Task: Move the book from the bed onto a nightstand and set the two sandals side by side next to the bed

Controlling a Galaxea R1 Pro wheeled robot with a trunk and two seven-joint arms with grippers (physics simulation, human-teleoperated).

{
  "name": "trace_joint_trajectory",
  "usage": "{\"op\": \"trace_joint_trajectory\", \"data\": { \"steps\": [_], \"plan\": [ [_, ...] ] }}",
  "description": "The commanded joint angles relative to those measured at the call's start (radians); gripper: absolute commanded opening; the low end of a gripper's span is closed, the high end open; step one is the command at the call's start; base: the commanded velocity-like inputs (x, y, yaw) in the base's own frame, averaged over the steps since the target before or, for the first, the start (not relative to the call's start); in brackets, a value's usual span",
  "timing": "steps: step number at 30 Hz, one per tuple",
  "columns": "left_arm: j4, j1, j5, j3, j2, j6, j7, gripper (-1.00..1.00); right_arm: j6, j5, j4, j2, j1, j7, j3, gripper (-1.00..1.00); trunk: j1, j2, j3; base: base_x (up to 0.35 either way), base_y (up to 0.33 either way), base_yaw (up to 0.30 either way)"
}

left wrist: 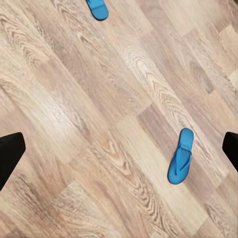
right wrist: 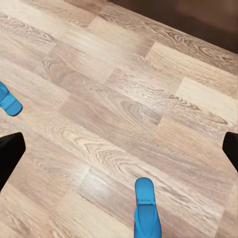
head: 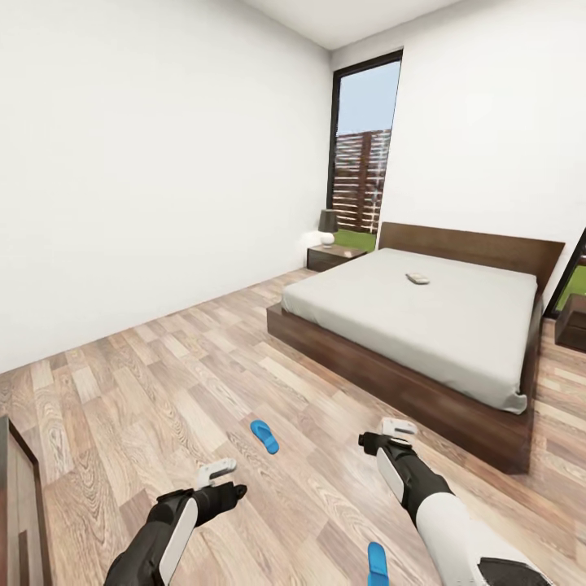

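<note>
Bed: my landmark. Book: on its mattress, toward the headboard. Nightstand: beside its head, by the window. Sandals: one on the floor off its foot corner, the other nearer me, well apart. Left fingers and right fingers: released, holding nothing, over the floor.

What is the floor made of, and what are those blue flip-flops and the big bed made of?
The light brown plank floor looks like wood with a matte finish: grain swirls and board seams show. The two bright blue flat sandals look like smooth rubber or foam, plain and unshiny, though that is a guess. The low bed's dark brown frame looks like smooth stained wood, under a pale grey-white mattress that looks like soft cloth.
</note>
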Motion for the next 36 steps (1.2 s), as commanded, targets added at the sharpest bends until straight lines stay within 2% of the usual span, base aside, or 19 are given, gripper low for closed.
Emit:
{"op": "trace_joint_trajectory", "data": {
  "steps": [1,7,8,9,10,14,19,30,31,36],
  "plan": [
    [-0.002,0.0,0.005,0.005,-0.001,0.007,-0.002,1.0,0.013,-0.004,-0.001,0.0,-0.007,-0.003,-0.002,1.0,0.004,-0.008,-0.004,0.0,0.0,0.0],
    [-0.002,-0.001,0.017,0.008,-0.002,0.009,-0.006,1.0,0.13,-0.004,-0.002,-0.005,-0.036,0.009,-0.002,1.0,0.027,-0.05,-0.023,0.0,0.0,0.0],
    [0.003,-0.003,0.043,0.008,0.0,0.009,-0.006,1.0,0.171,-0.003,-0.013,-0.007,-0.043,0.042,-0.001,1.0,0.031,-0.057,-0.026,0.0,0.0,-0.007],
    [0.005,-0.003,0.054,0.008,0.002,0.009,-0.006,1.0,0.181,-0.002,-0.019,-0.008,-0.044,0.054,-0.001,1.0,0.035,-0.064,-0.029,0.0,0.0,-0.021],
    [0.008,-0.004,0.092,0.008,0.005,0.008,-0.002,1.0,0.21,0.0,-0.036,-0.009,-0.048,0.087,-0.001,1.0,0.038,-0.071,-0.032,0.0,0.0,-0.129],
    [0.01,-0.004,0.104,0.008,0.006,0.008,0.004,1.0,0.23,0.002,-0.042,-0.009,-0.049,0.097,-0.001,1.0,0.054,-0.099,-0.045,0.0,0.0,-0.113],
    [0.011,-0.005,0.11,0.01,0.008,0.008,0.011,1.0,0.258,0.033,-0.045,-0.013,-0.052,0.1,-0.001,1.0,0.073,-0.134,-0.061,0.0,0.0,-0.029],
    [0.011,-0.005,0.109,0.011,0.01,0.007,0.014,1.0,0.262,0.042,-0.045,-0.01,-0.052,0.101,-0.001,1.0,0.115,-0.211,-0.095,0.0,0.0,-0.004],
    [0.011,-0.005,0.109,0.048,0.011,0.006,0.017,1.0,0.264,0.045,-0.044,-0.007,-0.052,0.097,-0.001,1.0,0.119,-0.218,-0.098,0.0,0.0,-0.038],
    [-0.002,-0.014,0.112,0.101,0.017,0.006,0.007,1.0,0.264,0.044,-0.037,-0.01,-0.054,0.095,-0.002,1.0,0.138,-0.253,-0.114,0.0,0.0,-0.021]
  ]
}}
